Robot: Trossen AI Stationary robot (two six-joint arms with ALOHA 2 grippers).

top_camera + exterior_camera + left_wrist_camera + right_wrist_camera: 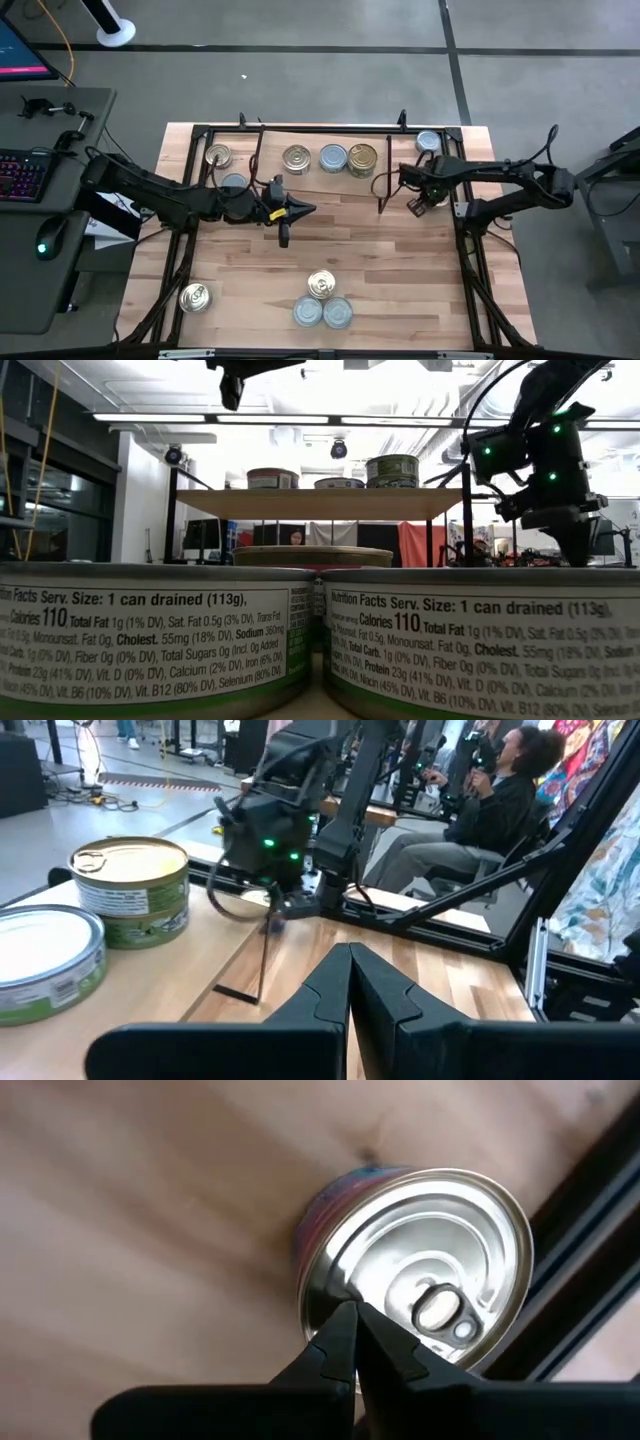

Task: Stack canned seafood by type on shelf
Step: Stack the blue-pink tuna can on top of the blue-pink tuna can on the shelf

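The shelf [275, 140], a light-wood board on black wire legs, stands at the table's far middle. On it are a gold can [296, 158], a pale blue can [333, 158] and a stack topped by a gold can [362, 160]. My left gripper [300, 210] is shut and level in front of the shelf, clear of every can. My right gripper [350, 1308] is shut and points down to the right of the shelf. Its tips show over the rim of a silver pull-tab can [430, 1270] that stands on the table beside a black frame bar. My right gripper comes from above with its shut fingertips [338, 1330] over the near rim [318, 1295] of the silver can's lid. The can stands upright on the table. I cannot tell whether the tips touch it.
Loose cans stand left of the shelf [218, 155] [234, 183], at the far right [428, 142], at the near left [195, 297] and in a group at the near middle [321, 284]. A person [500, 790] sits beyond the table. A keyboard desk [30, 170] is on the left.
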